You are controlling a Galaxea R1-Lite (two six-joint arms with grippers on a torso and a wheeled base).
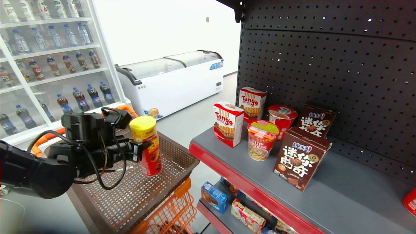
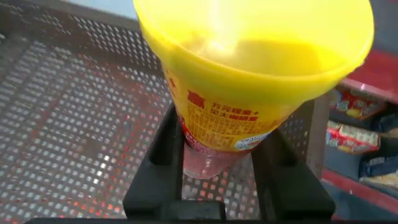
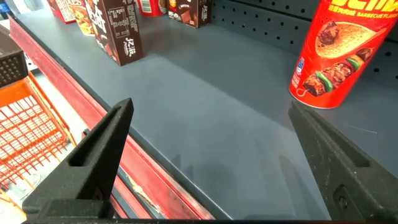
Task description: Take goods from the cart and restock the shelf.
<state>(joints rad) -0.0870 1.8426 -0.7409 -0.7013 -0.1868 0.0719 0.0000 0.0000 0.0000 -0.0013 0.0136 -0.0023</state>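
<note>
My left gripper (image 1: 143, 151) is shut on a red chip canister (image 1: 149, 146) with a yellow lid, held upright above the cart's brown mesh tray (image 1: 130, 198). In the left wrist view the canister (image 2: 236, 81) stands between the black fingers (image 2: 163, 158) over the mesh tray (image 2: 68, 130). The grey shelf (image 1: 344, 198) with a red front edge lies to the right. My right gripper (image 3: 211, 118) is open over the bare shelf board (image 3: 205, 93), with a second red canister (image 3: 333, 53) standing beside it, seen also at the shelf's far right (image 1: 410, 201).
On the shelf stand two wafer boxes (image 1: 228, 123), two cup noodles (image 1: 261, 139) and two brown biscuit boxes (image 1: 300, 159). An orange cart basket (image 1: 169, 214) hangs below the tray. Lower shelf goods (image 1: 214, 196), a drinks fridge (image 1: 48, 65) and a chest freezer (image 1: 175, 81) surround the aisle.
</note>
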